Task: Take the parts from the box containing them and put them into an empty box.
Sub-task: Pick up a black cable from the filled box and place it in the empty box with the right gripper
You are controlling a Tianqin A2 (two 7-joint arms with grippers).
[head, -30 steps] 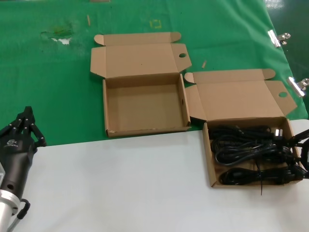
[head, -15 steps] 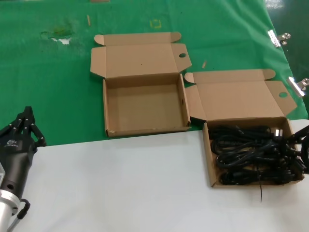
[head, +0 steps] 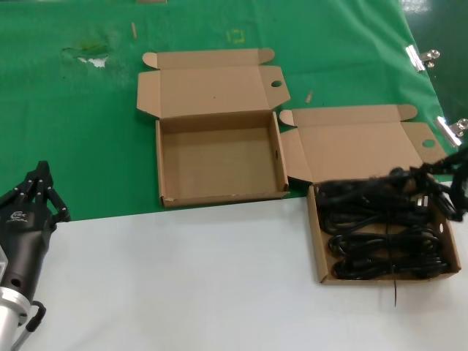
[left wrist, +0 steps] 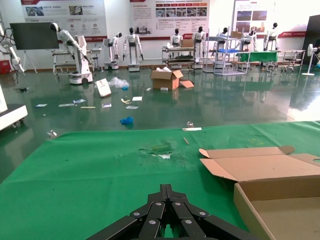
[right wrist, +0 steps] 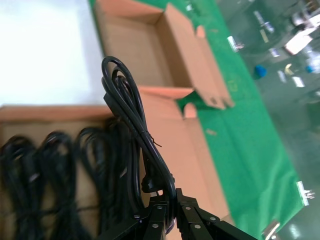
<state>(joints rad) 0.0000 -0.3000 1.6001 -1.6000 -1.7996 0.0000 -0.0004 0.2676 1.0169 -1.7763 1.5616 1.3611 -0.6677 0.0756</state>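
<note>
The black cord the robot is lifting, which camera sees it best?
The right wrist view: the lifted cord fills it, pinched in the right gripper. The head view shows it small at the edge, above the full box. The left wrist view misses it.

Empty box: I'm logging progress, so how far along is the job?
Nothing is moved yet: the empty box holds no cords. In hand: the right gripper is shut on one cord, lifting it over the full box. The other cords remain. The left gripper waits aside.
</note>
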